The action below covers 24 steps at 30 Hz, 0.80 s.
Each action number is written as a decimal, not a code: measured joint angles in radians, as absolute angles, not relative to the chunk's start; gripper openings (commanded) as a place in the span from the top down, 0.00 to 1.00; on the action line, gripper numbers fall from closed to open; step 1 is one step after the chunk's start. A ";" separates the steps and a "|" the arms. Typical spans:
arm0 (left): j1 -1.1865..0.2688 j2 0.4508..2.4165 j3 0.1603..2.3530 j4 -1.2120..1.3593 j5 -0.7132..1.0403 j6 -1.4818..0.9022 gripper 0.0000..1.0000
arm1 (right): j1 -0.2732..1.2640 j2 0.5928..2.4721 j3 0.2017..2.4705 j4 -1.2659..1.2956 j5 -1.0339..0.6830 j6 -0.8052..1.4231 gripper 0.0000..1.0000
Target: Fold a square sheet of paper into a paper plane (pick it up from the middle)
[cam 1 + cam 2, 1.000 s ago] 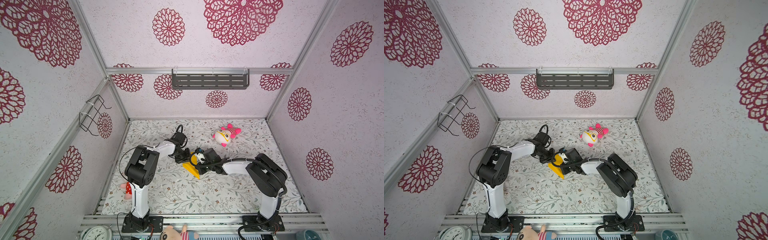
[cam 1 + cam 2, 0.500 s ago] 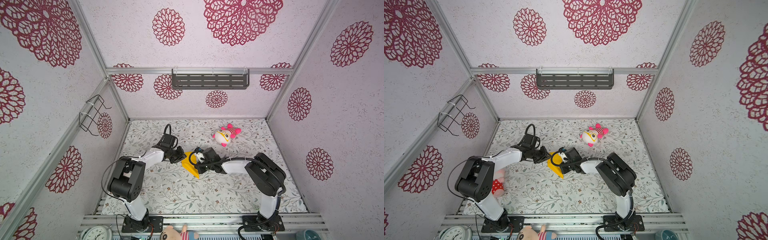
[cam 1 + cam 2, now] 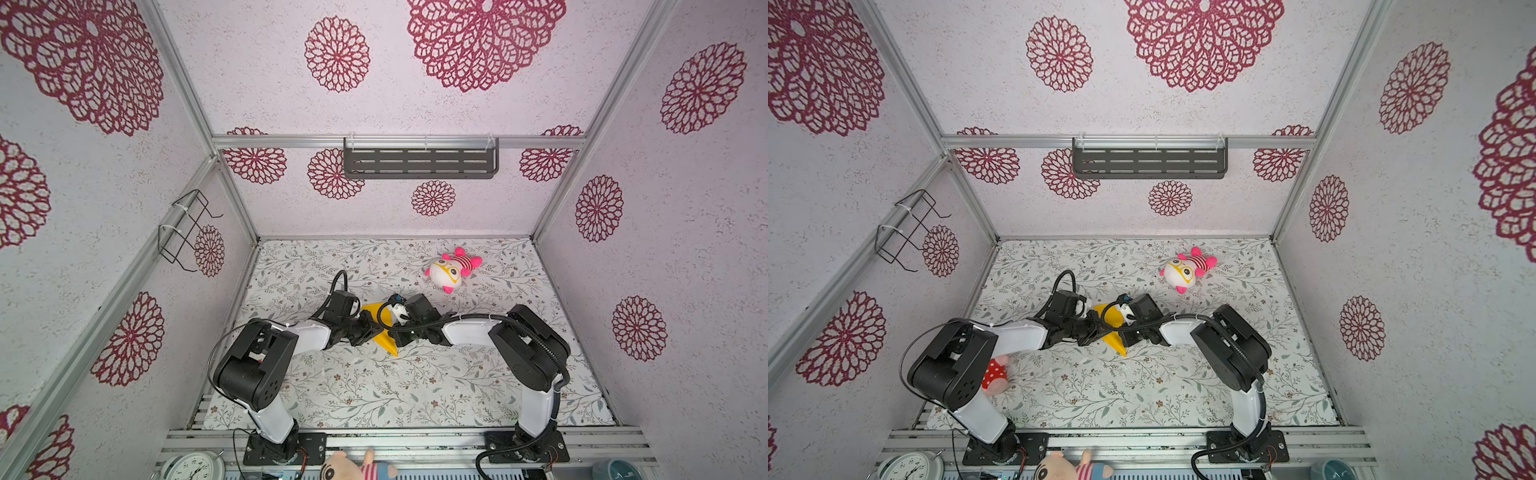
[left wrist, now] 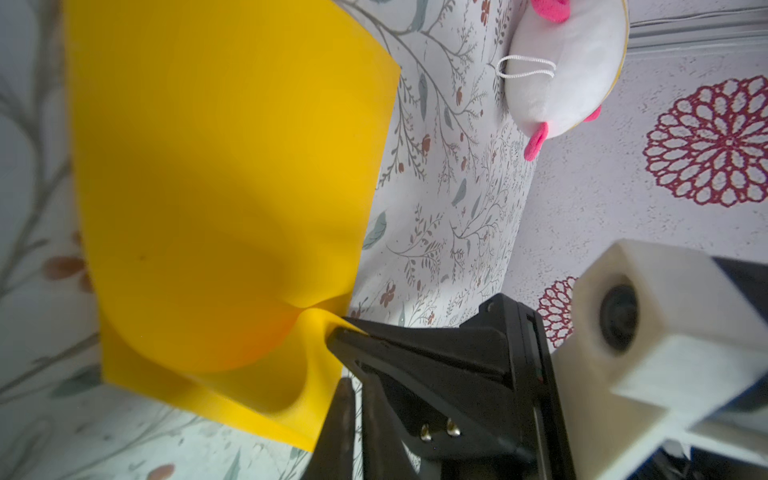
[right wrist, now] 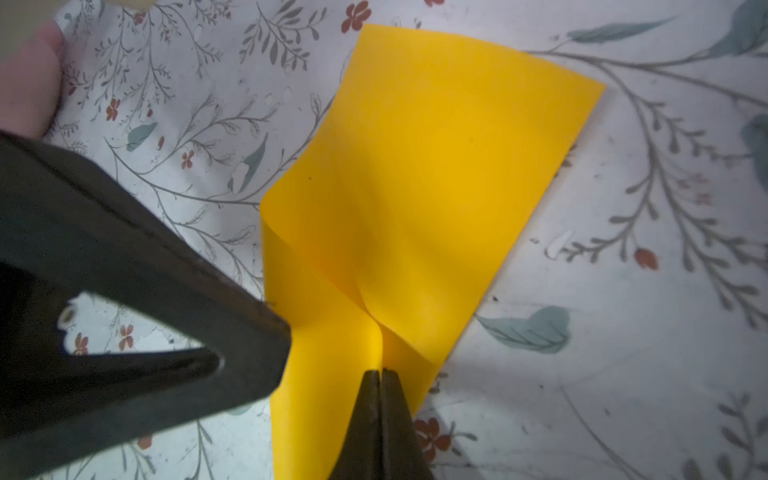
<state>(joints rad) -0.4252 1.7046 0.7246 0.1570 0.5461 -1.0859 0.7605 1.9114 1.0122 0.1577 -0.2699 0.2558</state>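
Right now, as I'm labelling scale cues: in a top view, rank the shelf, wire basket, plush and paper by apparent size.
1. Shelf
2. Wire basket
3. Plush and paper: these look close, and the paper is partly hidden, so unranked.

Centre of frame: yellow sheet of paper sat between the two claws on the floral surface, with one pointed corner toward the lower edge. Left claw met it from the left, right claw from the right. The grips were too small to read. Pink-and-white plush toy lay to the upper right, well apart. Red-spotted plush showed beneath the left arm.
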 measured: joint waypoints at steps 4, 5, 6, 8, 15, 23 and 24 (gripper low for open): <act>-0.427 1.707 0.711 0.163 0.545 -1.087 0.92 | 0.760 1.915 1.017 0.156 -0.271 0.256 0.98; -0.427 1.708 0.708 0.163 0.545 -1.087 0.92 | 0.760 1.916 1.018 0.156 -0.271 0.256 0.98; -0.427 1.710 0.706 0.163 0.543 -1.086 0.92 | 0.760 1.916 1.018 0.156 -0.271 0.256 0.98; -0.428 1.714 0.705 0.160 0.540 -1.086 0.93 | 0.760 1.916 1.018 0.156 -0.273 0.256 0.98; -0.428 1.730 0.705 0.149 0.525 -1.086 0.93 | 0.760 1.917 1.019 0.155 -0.273 0.256 0.97; -0.427 1.730 0.704 0.133 0.503 -1.086 0.94 | 0.760 1.920 1.025 0.149 -0.275 0.255 0.96; -0.428 1.730 0.704 0.131 0.501 -1.086 0.94 | 0.760 1.922 1.029 0.147 -0.276 0.255 0.96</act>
<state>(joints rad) -0.4278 1.7302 0.7040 0.1310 0.5007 -1.0863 0.7597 1.9217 1.0286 0.1467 -0.2764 0.2554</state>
